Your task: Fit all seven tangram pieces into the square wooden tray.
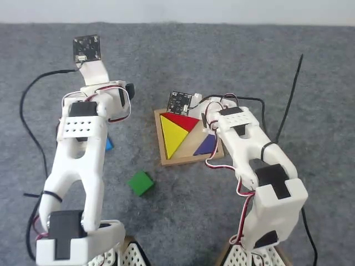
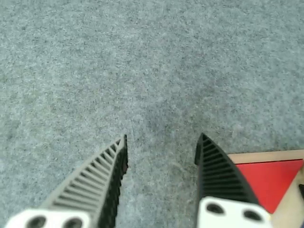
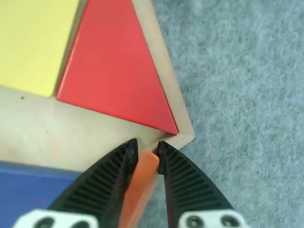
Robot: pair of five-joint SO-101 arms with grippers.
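Orange piece (image 3: 141,178), pinched on edge in the right hand (image 3: 145,151), hangs at the tray (image 3: 165,71) corner beside the red triangle (image 3: 118,80) (already seated). Released tilted, it may well catch the rim or that triangle's point and sit proud. Left hand (image 2: 161,142) is part open over the counter (image 2: 142,57).

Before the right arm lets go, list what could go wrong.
The orange piece sits on edge in the jaws over the tray corner; dropped, it may catch the rim or ride up on the red triangle. The loose blue piece lies partly hidden under the left arm, which might knock it.
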